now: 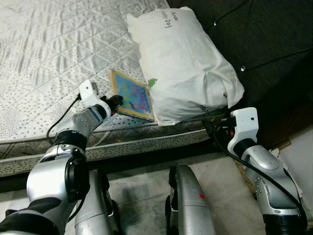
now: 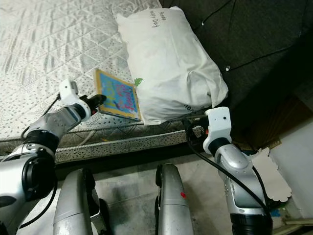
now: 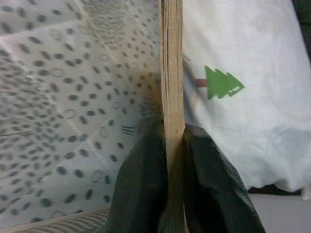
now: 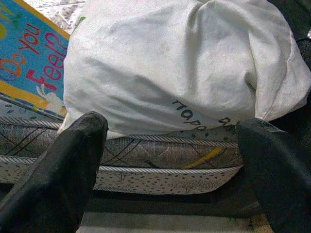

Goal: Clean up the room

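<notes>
Pinching the book (image 1: pixel 132 95) edge at centre frame, our left gripper (image 1: pixel 116 102) can lift it from the mattress (image 1: pixel 44 54); our right gripper (image 4: pixel 170 160) waits open below the pillow (image 1: pixel 181 68).

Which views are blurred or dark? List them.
Left wrist view: book edge and fingers soft, too close to focus. Right wrist view: pillow sharp, fingers dark. Eye views: evenly lit, headboard in shade.
</notes>
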Controlling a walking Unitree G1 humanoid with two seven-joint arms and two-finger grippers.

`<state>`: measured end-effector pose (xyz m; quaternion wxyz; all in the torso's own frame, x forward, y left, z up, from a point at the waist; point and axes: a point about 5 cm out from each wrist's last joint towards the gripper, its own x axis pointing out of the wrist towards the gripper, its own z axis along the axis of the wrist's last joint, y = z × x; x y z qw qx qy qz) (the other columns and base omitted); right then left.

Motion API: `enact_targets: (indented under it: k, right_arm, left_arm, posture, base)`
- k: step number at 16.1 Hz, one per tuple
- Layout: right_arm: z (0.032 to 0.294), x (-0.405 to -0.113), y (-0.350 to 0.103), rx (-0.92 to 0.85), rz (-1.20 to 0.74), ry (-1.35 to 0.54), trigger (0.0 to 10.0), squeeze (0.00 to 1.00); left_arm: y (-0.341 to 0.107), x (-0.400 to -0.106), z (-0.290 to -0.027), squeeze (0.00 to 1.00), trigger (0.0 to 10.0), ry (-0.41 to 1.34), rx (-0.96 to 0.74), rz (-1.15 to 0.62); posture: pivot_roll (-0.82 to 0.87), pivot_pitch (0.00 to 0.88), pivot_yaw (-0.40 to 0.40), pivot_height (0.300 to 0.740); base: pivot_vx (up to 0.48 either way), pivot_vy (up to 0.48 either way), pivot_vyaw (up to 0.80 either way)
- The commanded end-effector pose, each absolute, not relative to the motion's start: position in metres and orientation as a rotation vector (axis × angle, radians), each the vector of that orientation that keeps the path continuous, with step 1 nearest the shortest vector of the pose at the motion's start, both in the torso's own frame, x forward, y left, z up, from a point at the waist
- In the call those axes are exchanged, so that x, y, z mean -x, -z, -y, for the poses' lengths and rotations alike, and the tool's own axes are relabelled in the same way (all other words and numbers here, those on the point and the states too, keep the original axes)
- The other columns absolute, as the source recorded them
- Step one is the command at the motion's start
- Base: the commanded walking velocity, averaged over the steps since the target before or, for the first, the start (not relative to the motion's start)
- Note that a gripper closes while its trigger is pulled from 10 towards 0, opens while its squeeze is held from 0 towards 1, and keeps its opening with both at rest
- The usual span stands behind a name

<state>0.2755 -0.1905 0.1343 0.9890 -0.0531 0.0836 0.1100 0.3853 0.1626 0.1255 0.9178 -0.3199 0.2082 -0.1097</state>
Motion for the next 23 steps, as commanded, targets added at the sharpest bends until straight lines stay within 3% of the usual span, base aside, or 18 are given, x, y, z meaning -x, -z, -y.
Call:
enact_targets:
  k: [1,4,5,6,7,23]
  right_arm:
    - [0.194,-0.276,-0.137,0.123,-0.168,-0.214,10.0,0.0]
    - [0.193,-0.277,-0.137,0.121,-0.167,-0.216,10.0,0.0]
    - [0.193,-0.277,-0.137,0.122,-0.167,-0.216,10.0,0.0]
    - [0.192,-0.278,-0.137,0.122,-0.166,-0.217,10.0,0.0]
    - [0.192,-0.278,-0.137,0.122,-0.165,-0.219,10.0,0.0]
    - [0.191,-0.284,-0.135,0.118,-0.164,-0.219,10.0,0.0]
  left_arm:
    - [-0.122,-0.384,-0.146,0.0,10.0,0.284,0.664,-0.473]
    - [-0.121,-0.384,-0.149,0.0,10.0,0.269,0.67,-0.473]
    - [-0.12,-0.384,-0.154,0.15,10.0,0.258,0.661,-0.475]
    - [-0.119,-0.383,-0.158,0.82,10.0,0.246,0.655,-0.476]
    - [-0.119,-0.383,-0.162,1.0,10.0,0.234,0.646,-0.477]
    - [-0.13,-0.384,-0.221,1.0,10.0,-0.011,0.563,-0.382]
  posture:
    - [-0.32,0.151,-0.13,0.553]
    - [-0.32,0.146,-0.13,0.553]
    - [-0.32,0.145,-0.13,0.553]
    - [-0.32,0.143,-0.131,0.553]
    - [-0.32,0.143,-0.131,0.553]
    - [-0.3,0.129,-0.131,0.553]
  base:
    - [0.0,0.0,0.0]
    - [0.0,0.0,0.0]
    - [0.0,0.0,0.0]
    - [0.0,0.0,0.0]
    - [0.0,0.0,0.0]
    - [0.0,0.0,0.0]
